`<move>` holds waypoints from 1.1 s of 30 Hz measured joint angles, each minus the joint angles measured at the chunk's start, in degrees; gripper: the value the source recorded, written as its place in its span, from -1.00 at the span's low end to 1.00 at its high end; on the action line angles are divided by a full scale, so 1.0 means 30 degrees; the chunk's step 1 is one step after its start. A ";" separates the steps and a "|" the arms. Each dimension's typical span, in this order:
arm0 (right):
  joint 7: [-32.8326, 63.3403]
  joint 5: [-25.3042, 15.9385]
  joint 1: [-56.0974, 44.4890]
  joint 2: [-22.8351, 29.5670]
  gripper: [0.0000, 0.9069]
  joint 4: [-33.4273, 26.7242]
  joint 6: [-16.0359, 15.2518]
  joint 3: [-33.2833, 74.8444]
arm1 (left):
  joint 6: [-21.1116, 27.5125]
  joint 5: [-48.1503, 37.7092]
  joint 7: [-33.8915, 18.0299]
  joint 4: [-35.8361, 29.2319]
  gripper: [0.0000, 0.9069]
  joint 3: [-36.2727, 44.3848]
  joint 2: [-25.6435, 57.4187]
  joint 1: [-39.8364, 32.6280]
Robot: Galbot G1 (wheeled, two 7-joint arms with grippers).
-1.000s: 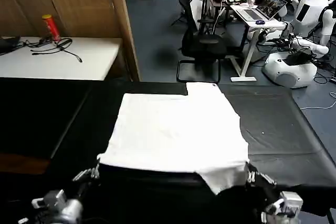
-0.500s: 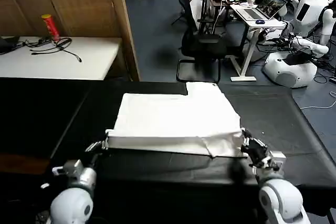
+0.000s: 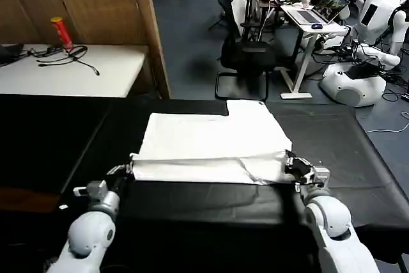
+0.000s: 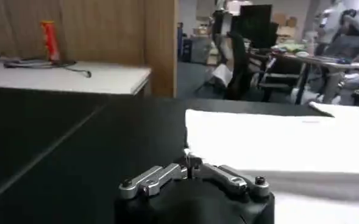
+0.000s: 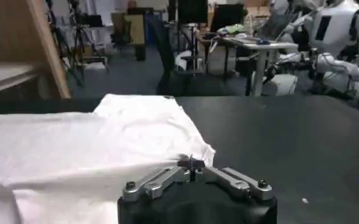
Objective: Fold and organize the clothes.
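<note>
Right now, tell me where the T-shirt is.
In the head view the T-shirt lies mid-table, its near edge between the left gripper and right gripper.

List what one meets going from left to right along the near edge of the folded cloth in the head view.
Left gripper, open at the cloth's left corner → white cotton T-shirt, its near hem folded over → right gripper, open at the right corner → bare black tabletop.

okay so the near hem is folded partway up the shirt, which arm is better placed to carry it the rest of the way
Neither alone. The left gripper is open at the near-left corner of the T-shirt, the right gripper at the near-right corner, level with each other on the black table. Likely both should carry the fold on together, keeping the edge straight.
</note>
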 joint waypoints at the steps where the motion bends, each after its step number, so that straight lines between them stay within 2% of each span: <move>1: 0.0062 -0.0011 -0.0269 -0.0050 0.94 0.0353 -0.0152 0.0088 | -0.0002 -0.0001 -0.0014 0.0052 0.94 -0.0001 -0.0043 -0.0039; 6: 0.0612 -0.0036 -0.2233 -0.0144 0.94 0.2311 -0.1460 0.0781 | 0.0438 -0.0040 -0.0138 -0.0090 0.94 -0.0007 -0.0056 0.0134; 9: 0.0641 -0.0015 -0.3334 -0.0122 0.94 0.2904 -0.1626 0.1105 | 0.0885 -0.0126 -0.0155 -0.0518 0.94 -0.0065 0.0184 0.0582; 11: 0.0608 -0.0008 -0.3738 -0.0130 0.53 0.3013 -0.1701 0.1166 | 0.1049 -0.0381 -0.0110 -0.0835 0.94 -0.0148 0.0364 0.0992; 13: 0.0516 0.0036 -0.3949 -0.0172 0.46 0.3019 -0.1782 0.1153 | 0.1159 -0.0721 0.0027 -0.1152 0.94 -0.0269 0.0551 0.1425; 14: 0.0495 0.0050 -0.4006 -0.0175 0.33 0.3020 -0.1816 0.1116 | 0.1207 -0.0853 0.0101 -0.1241 0.94 -0.0347 0.0610 0.1625; 18: 0.0491 0.0043 -0.4127 -0.0129 0.23 0.2984 -0.1939 0.0974 | 0.1367 -0.1463 0.0296 -0.1376 0.91 -0.0587 0.0829 0.2285; 20: 0.0525 0.0021 -0.4234 -0.0058 0.16 0.2971 -0.1990 0.0951 | 0.1419 -0.1562 0.0361 -0.1374 0.33 -0.0689 0.0914 0.2461; 21: 0.0537 0.0000 -0.4282 -0.0028 0.16 0.2944 -0.1996 0.0945 | 0.1437 -0.1533 0.0462 -0.1375 0.12 -0.0710 0.0955 0.2548; 23: 0.0539 -0.0013 -0.4396 0.0049 -0.16 0.2909 -0.2013 0.0922 | 0.1520 -0.1532 0.0578 -0.1414 -0.66 -0.0730 0.1007 0.2708; 24: 0.0543 -0.0020 -0.4435 0.0087 -0.57 0.2907 -0.2017 0.0909 | 0.1543 -0.1546 0.0608 -0.1461 -0.87 -0.0728 0.1014 0.2775; 26: 0.0545 -0.0047 -0.4535 0.0156 -0.81 0.2913 -0.2017 0.0883 | 0.1589 -0.1569 0.0620 -0.1517 -1.00 -0.0727 0.1014 0.2862; 33: 0.0723 -0.0094 -0.5146 0.0156 -0.89 0.3423 -0.2086 0.1066 | 0.1800 -0.1673 0.0592 -0.1666 -1.00 -0.0693 0.1234 0.3056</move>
